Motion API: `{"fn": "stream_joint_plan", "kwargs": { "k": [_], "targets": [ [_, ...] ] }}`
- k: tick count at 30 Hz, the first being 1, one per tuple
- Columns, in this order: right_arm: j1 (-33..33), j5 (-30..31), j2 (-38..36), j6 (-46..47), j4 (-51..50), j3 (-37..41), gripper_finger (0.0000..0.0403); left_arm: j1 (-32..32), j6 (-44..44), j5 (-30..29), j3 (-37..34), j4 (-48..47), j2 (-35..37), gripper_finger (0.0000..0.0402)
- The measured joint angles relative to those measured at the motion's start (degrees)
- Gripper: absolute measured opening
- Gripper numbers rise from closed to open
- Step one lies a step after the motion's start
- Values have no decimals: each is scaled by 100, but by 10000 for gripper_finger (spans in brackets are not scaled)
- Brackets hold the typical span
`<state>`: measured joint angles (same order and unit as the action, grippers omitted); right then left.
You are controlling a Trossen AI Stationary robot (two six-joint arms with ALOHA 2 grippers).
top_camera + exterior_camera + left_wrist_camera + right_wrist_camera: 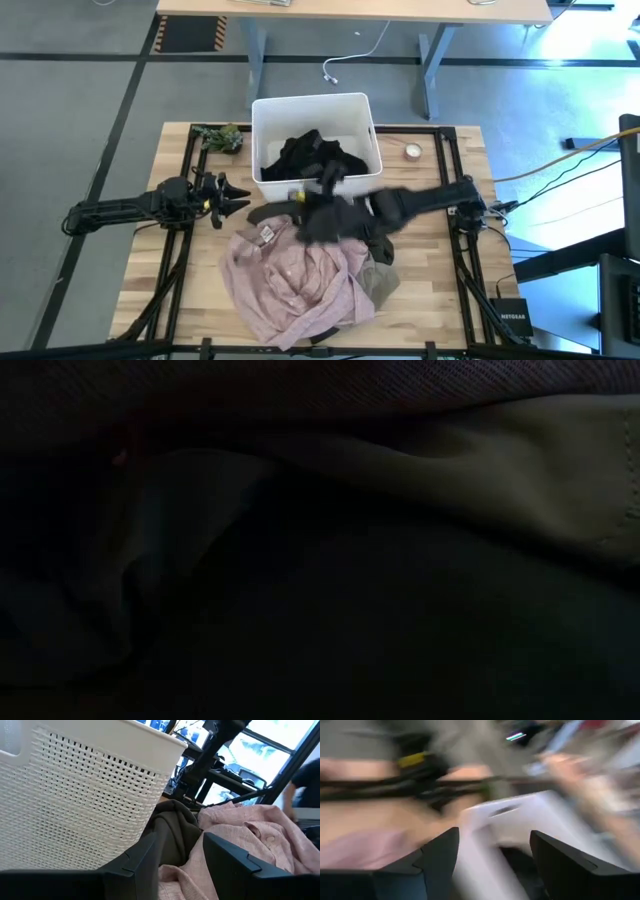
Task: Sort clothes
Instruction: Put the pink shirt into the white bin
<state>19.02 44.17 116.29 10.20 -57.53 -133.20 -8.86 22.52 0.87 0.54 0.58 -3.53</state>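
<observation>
A white bin (315, 140) stands at the table's far middle with a black garment (310, 155) inside it. A dusty pink garment (295, 280) lies spread on the near middle of the table. On its far edge is a white tag (265, 235), and at its right a dark olive-brown piece (380, 280). My left gripper (235, 203) is open and empty, left of the pile, level with the table; it also shows in the left wrist view (182, 860). My right gripper (328, 180) is open and blurred at the bin's near wall, empty in the right wrist view (492, 865).
A small green plant-like object (220, 137) lies left of the bin, and a small candle (412, 152) lies right of it. Dark olive cloth (520, 470) fills the low view. There is bare wood at the table's near left corner (170, 290).
</observation>
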Motion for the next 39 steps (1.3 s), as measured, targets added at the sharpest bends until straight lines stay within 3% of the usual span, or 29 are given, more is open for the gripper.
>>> {"fn": "stream_joint_plan", "kwargs": {
  "k": [5, 14, 24, 32, 39],
  "targets": [
    [688, -1164, -2, 1373, -297, 699, 253, 0, 170, 1, 0, -2, 0, 157],
    [1762, -1603, 4, 2381, 169, 2192, 253, 0, -88, 1, 0, 0, 0, 157],
    [1913, -1793, 46, 954, 2151, 3166, 253, 0, -159, 1, 0, 0, 0, 157],
    [1617, -2125, 549, -45, 2130, 3181, 253, 0, -169, -1, 0, 0, 0, 157],
    [1156, -1559, 745, -471, 2097, 3181, 253, 0, -170, -1, 0, 0, 2, 157]
  ]
}}
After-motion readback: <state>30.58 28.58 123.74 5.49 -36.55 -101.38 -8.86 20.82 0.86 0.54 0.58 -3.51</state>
